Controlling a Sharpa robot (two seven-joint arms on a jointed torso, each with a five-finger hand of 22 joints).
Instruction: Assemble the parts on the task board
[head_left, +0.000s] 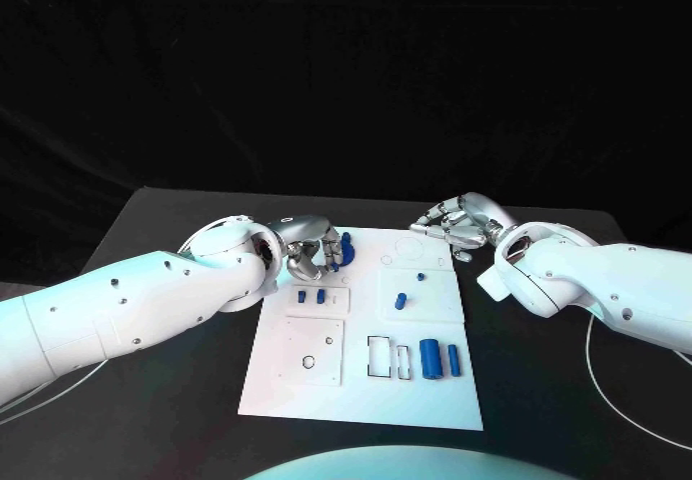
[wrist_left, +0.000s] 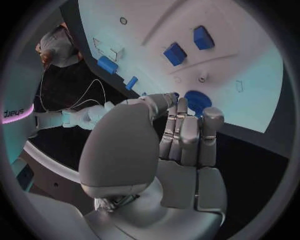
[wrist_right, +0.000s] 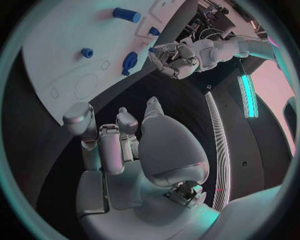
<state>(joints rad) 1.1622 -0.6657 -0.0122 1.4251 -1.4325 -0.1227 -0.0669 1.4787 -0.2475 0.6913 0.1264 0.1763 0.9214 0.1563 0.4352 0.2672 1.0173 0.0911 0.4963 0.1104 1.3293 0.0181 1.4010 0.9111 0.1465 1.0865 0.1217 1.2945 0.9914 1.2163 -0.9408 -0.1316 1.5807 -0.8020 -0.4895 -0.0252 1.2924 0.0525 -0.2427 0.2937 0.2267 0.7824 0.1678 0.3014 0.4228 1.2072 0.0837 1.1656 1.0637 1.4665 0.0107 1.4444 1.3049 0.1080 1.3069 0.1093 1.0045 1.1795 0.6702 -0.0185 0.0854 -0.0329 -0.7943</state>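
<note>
We see the white task board (head_left: 303, 395) lying flat in the middle of the black counter (head_left: 562, 400). Our left hand (head_left: 307, 250) sits at the board's far left corner, fingers pinching a small blue peg beside a blue disc-shaped part (head_left: 340, 250); in the left wrist view the fingertips (wrist_left: 172, 97) are near the blue disc (wrist_left: 197, 101) at the board's edge, and the disc is resting on the board. Our right hand (head_left: 459, 228) hovers just past the board's far right corner, over the counter, with its fingers loosely bent and nothing in them; the right wrist view shows the same hand (wrist_right: 119, 145) with fingers apart above dark counter. Near the board's middle lie two small blue blocks (head_left: 309, 296) side by side, and a short blue peg (head_left: 401, 298) stands to their right. Toward the near edge, a thick blue cylinder (head_left: 430, 359) and a slimmer blue pin (head_left: 454, 360) lie parallel, just beside each other
</note>
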